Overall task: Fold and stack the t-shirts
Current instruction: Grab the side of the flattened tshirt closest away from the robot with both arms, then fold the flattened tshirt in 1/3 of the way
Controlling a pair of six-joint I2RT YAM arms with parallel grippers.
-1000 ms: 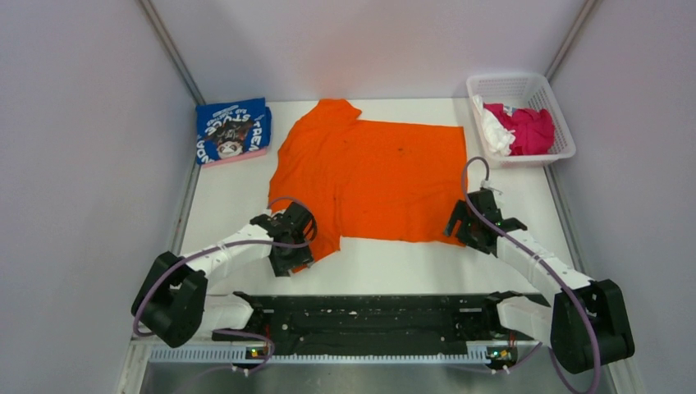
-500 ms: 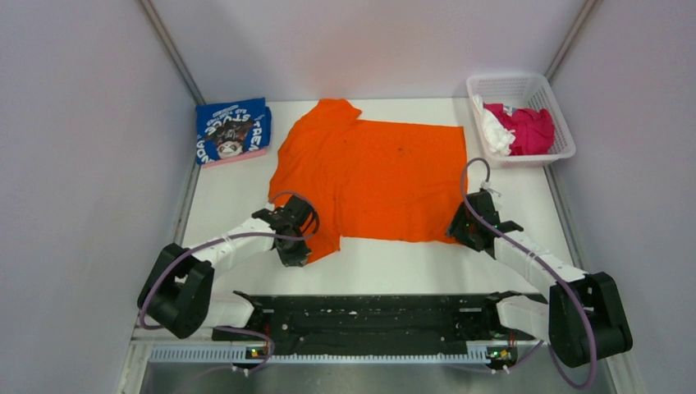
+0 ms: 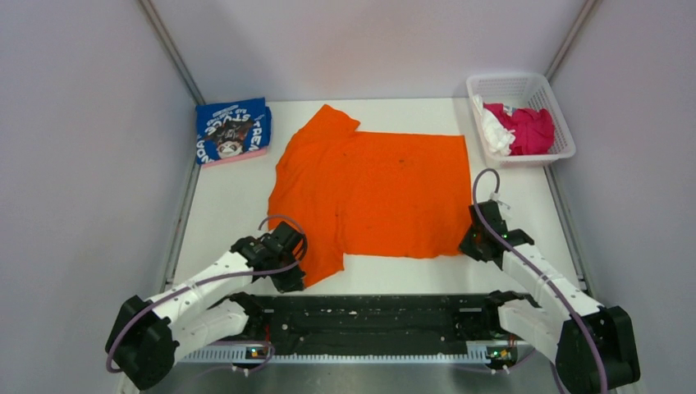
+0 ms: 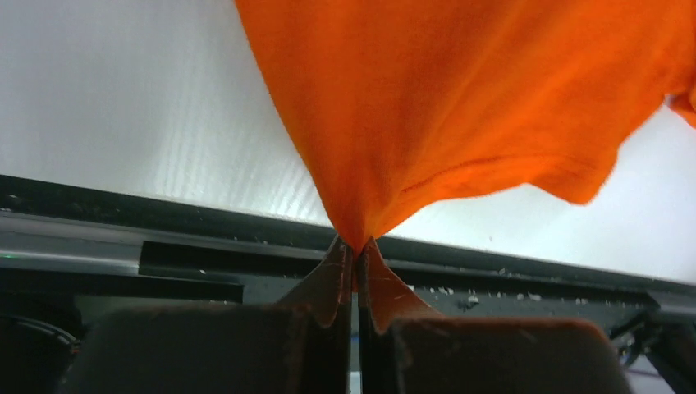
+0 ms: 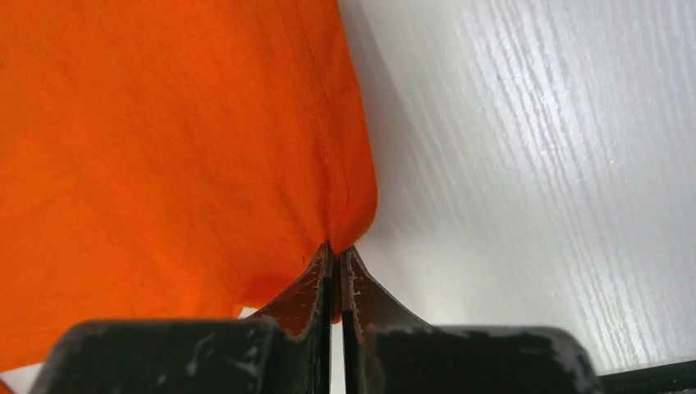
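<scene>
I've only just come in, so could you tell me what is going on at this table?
Both arms are handling the orange t-shirt, which lies spread out on the white table. The left gripper is shut on its near left corner and the right gripper on its near right corner. A blue t-shirt lies folded at the far left, and magenta and white shirts wait in the basket at the far right.

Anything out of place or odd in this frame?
Small dark specks mark the orange shirt near its far edge, like stains. A white shirt hangs over the basket rim. Otherwise nothing stands out.
</scene>
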